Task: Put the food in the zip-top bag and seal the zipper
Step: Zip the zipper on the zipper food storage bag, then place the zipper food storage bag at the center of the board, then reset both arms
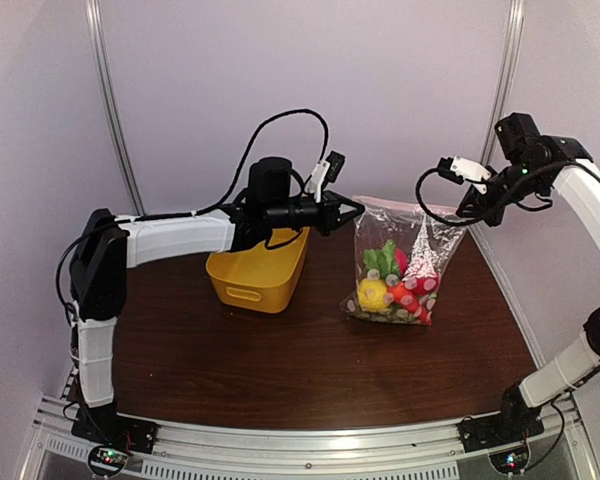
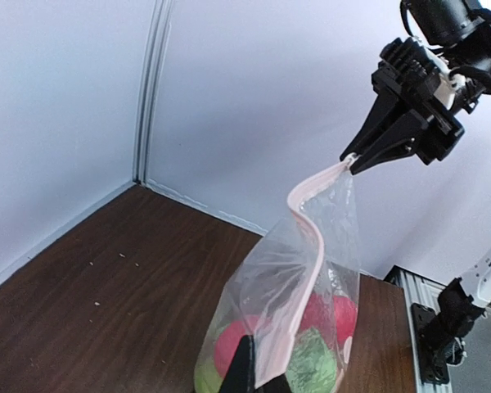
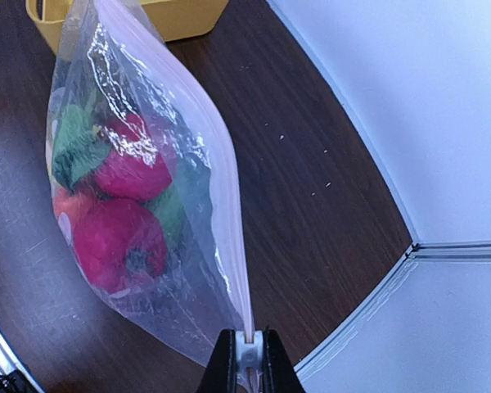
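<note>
The top camera sits high behind my arm bases, looking down and forward over the whole worktop (image 1: 280, 370). My left wrist camera looks out past my left tool (image 2: 254, 375), very near the zip-top bag (image 2: 295, 286), with my right tool (image 2: 349, 160) beyond it. My right wrist camera looks back along the same bag towards the yellow basket (image 3: 180, 16).

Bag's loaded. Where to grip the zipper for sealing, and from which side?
Pinch the zipper strip at its ends, fingers flat across it, coming in from either side. It is a thin flat band strung above the hanging food; the left gripper and right gripper hold it so.
</note>
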You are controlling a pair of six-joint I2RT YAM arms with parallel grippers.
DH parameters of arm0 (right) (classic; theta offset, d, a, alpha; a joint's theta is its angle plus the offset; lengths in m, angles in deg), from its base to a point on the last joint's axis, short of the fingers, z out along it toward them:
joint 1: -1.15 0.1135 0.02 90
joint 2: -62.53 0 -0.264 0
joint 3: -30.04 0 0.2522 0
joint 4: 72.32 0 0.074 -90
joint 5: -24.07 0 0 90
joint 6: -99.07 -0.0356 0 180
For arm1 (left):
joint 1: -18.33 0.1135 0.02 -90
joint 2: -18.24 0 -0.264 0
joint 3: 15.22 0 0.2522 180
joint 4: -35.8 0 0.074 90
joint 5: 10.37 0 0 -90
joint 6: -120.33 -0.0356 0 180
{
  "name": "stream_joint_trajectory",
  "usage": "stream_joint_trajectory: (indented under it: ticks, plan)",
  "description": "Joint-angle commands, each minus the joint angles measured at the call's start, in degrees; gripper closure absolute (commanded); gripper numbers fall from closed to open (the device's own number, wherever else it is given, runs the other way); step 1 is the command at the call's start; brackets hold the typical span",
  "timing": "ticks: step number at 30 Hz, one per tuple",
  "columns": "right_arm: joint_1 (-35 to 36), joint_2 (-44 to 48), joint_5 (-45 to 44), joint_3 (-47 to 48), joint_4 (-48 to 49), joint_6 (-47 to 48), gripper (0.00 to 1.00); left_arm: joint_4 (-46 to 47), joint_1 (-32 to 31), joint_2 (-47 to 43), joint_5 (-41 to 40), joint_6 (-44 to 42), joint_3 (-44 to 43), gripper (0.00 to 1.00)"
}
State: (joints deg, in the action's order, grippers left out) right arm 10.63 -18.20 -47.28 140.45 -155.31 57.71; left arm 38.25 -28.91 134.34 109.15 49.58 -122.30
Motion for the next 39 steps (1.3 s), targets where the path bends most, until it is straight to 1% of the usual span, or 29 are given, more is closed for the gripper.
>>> stream_joint_trajectory:
  ticks: [1,3,4,7,9,11,15,20,21,22,23,24,25,26,27,28,30,32,33,34,36,39]
  plan:
    - [-0.5,-4.9,-1.6,6.2,10.4,-4.7,1.0,-1.6,2.9,6.8,-1.1,-1.1,-14.8,1.0]
    - [-0.6,-5.6,-0.8,7.3,11.8,-5.1,1.0,-3.4,2.9,8.1,-0.8,-3.6,-19.0,1.0]
    - [-0.6,-5.4,-0.2,7.3,11.8,-5.1,1.0,-3.5,2.9,8.3,-0.3,-4.1,-19.7,1.0]
    - [-0.6,-2.2,1.7,3.5,12.4,-4.3,1.0,-3.9,2.9,8.0,2.4,-4.0,-18.1,1.0]
    - [-0.6,1.2,3.1,-1.7,13.6,-3.2,1.0,-3.6,2.9,7.8,4.0,-3.2,-14.7,1.0]
    - [-0.5,4.9,4.7,-9.6,15.3,-2.4,1.0,-1.8,3.0,7.1,5.5,-1.7,-9.4,1.0]
    - [0.9,11.0,9.5,-21.7,16.2,-1.2,0.98,8.7,2.8,6.0,9.2,4.3,2.7,1.0]
    - [5.1,16.9,14.7,-30.4,12.8,-2.7,0.97,10.3,1.1,2.9,13.9,5.4,11.0,1.0]
    - [5.8,18.3,15.6,-31.6,12.1,-2.8,0.95,10.5,0.5,2.2,15.2,5.1,12.2,0.99]
    - [6.2,19.6,16.6,-32.6,11.3,-2.6,0.9,10.3,0.0,1.3,16.1,4.5,13.4,0.92]
    - [6.4,20.6,17.8,-33.2,10.1,-1.8,0.78,9.6,-0.5,0.3,16.4,3.6,14.3,0.81]
    - [6.4,21.1,18.7,-33.2,8.2,-1.0,0.63,8.5,-0.9,-0.7,16.1,2.9,15.1,0.66]
    - [6.4,21.3,19.2,-32.7,6.4,-1.2,0.5,7.0,-1.1,-2.1,15.7,1.9,15.6,0.25]
    - [6.3,21.1,19.1,-31.7,5.4,-1.7,0.43,4.8,-1.2,-3.2,15.2,1.0,15.7,0.05]
    - [6.0,20.8,19.1,-30.5,4.4,-1.5,0.4,1.5,-1.1,-4.4,14.1,-0.5,15.3,0.03]
    - [5.5,20.6,19.4,-29.2,4.0,-1.8,0.37,-2.1,-1.1,-5.7,12.6,-2.8,14.3,0.02]
    - [4.1,20.4,19.5,-26.8,6.3,-5.1,0.3,-10.1,-1.0,-8.3,8.3,-8.4,12.5,0.02]
    - [2.7,20.1,16.7,-25.7,13.2,-11.7,0.19,-16.3,-1.0,-10.8,3.3,-12.2,10.9,0.02]
    - [2.3,19.6,13.1,-26.0,18.3,-17.0,0.15,-19.0,-0.9,-12.1,0.3,-13.5,10.2,0.02]
    - [2.0,19.2,9.3,-26.4,22.9,-21.2,0.03,-21.0,-0.7,-13.1,-3.4,-14.4,9.8,0.02]
    - [0.9,18.1,3.2,-27.3,31.7,-27.3,0.0,-24.0,0.1,-15.5,-11.3,-14.7,9.4,0.03]
    - [-1.0,16.8,-2.8,-27.1,42.4,-35.5,0.0,-27.3,2.4,-18.6,-22.0,-13.8,9.3,0.02]
